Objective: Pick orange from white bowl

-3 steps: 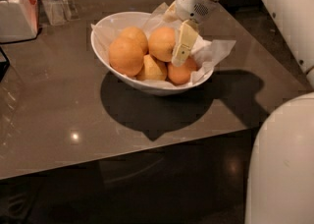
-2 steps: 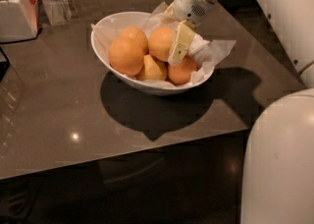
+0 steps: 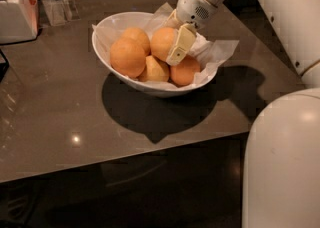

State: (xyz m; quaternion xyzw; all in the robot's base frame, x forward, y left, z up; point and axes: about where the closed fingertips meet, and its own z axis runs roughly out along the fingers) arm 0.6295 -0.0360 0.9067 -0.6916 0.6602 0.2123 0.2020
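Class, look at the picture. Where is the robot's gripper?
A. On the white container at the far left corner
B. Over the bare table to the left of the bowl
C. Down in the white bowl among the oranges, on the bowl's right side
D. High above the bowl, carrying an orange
C: the gripper reaches down inside the white bowl, right beside the orange, in the bowl's right half.

The surface (image 3: 60,102) is a dark grey-brown glossy top, its near edge running across the lower frame. A small bright light reflection (image 3: 75,138) sits near that edge, and a broad dark shadow (image 3: 150,114) lies mid-surface. At the far left stand a white box (image 3: 17,14) and a clear stand (image 3: 57,9). The floor (image 3: 125,192) below is dark. The tool (image 3: 176,54) hangs above the far right part of the surface.
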